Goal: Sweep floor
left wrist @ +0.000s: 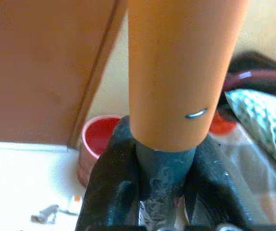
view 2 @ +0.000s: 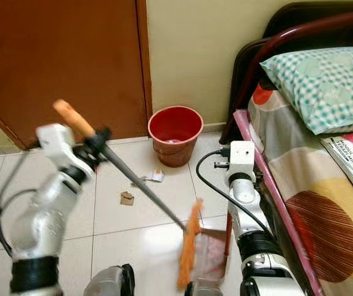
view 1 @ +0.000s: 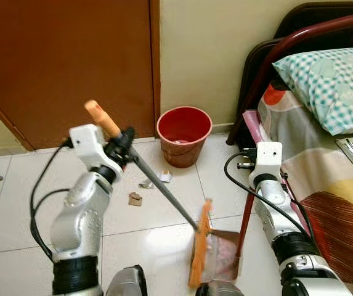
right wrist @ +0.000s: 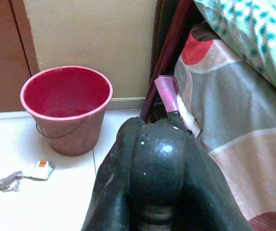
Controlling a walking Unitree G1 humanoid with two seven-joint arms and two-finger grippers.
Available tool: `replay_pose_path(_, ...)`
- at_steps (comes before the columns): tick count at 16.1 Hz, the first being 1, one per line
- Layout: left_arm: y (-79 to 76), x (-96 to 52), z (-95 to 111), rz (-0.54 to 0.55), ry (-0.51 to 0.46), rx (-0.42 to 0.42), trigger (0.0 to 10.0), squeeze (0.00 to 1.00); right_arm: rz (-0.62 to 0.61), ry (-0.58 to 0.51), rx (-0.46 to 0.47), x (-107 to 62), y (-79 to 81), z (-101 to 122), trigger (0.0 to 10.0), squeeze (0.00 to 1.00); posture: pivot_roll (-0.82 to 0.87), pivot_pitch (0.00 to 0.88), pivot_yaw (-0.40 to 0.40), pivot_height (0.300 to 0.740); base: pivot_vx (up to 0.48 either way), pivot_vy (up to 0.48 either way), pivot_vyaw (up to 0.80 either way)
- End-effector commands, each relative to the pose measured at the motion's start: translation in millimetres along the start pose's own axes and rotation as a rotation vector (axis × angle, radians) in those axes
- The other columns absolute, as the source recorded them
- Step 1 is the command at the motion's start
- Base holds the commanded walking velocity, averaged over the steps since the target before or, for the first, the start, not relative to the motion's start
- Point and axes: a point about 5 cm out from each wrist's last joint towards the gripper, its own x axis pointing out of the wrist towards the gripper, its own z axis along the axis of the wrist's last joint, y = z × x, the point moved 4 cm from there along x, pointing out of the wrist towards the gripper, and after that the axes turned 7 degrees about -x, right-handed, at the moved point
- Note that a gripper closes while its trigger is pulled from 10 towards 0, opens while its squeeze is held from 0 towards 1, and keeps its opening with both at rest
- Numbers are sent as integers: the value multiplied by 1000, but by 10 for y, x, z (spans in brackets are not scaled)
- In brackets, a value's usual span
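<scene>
So the left pincer (view 1: 124, 143) is clamped around the broom (view 1: 164, 196) just below its orange grip, and the shaft slants down from it to the orange bristles sitting right against the dustpan (view 1: 222, 251) on the floor (view 1: 164, 234). The right pincer (right wrist: 152, 163) has its fingers pressed together, gripping the dustpan's red handle. Out past the left pincer, paper scraps (view 1: 146, 184) lie on the tiles near a red bucket (view 1: 183, 134).

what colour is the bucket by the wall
The bucket is red, with a paler pinkish rim; the right wrist view shows it best.
</scene>
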Motion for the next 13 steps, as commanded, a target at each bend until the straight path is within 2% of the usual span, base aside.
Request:
replay_pose_path(1, -39, 22, 287, -26, -123, -33, 10000, 0, 23, 11, -42, -4, -2, -18, 10000, 0, 45, 127, -45, 740, 0, 0, 0)
replay_pose_path(4, 171, -19, 460, 19, -148, 26, 10000, 0, -7, 28, -107, -39, -179, -119, 10000, 0, 41, 130, -46, 740, 0, 0, 0)
replay_pose_path(6, 309, -108, 452, 40, -118, 78, 10000, 0, -18, 49, -67, -49, -245, -176, 10000, 0, 43, 128, -47, 740, 0, 0, 0)
replay_pose_path(9, 355, -205, 304, 33, -58, 149, 10000, 0, -3, 31, -32, -47, -230, -144, 10000, 0, 49, 125, -52, 740, 0, 0, 0)
replay_pose_path(10, 363, -276, 176, 29, -22, 196, 10000, 0, 1, -21, 54, -67, -230, -58, 10000, 0, 51, 123, -54, 740, 0, 0, 0)
replay_pose_path(11, 370, -327, 99, 32, -2, 228, 10000, 0, 15, -63, 101, -93, -226, 9, 10000, 0, 51, 123, -54, 740, 0, 0, 0)
replay_pose_path(13, 397, -435, -130, 39, 47, 314, 10000, 0, 8, -138, 136, -189, -260, 84, 10000, 0, 53, 101, -57, 740, 0, 0, 0)
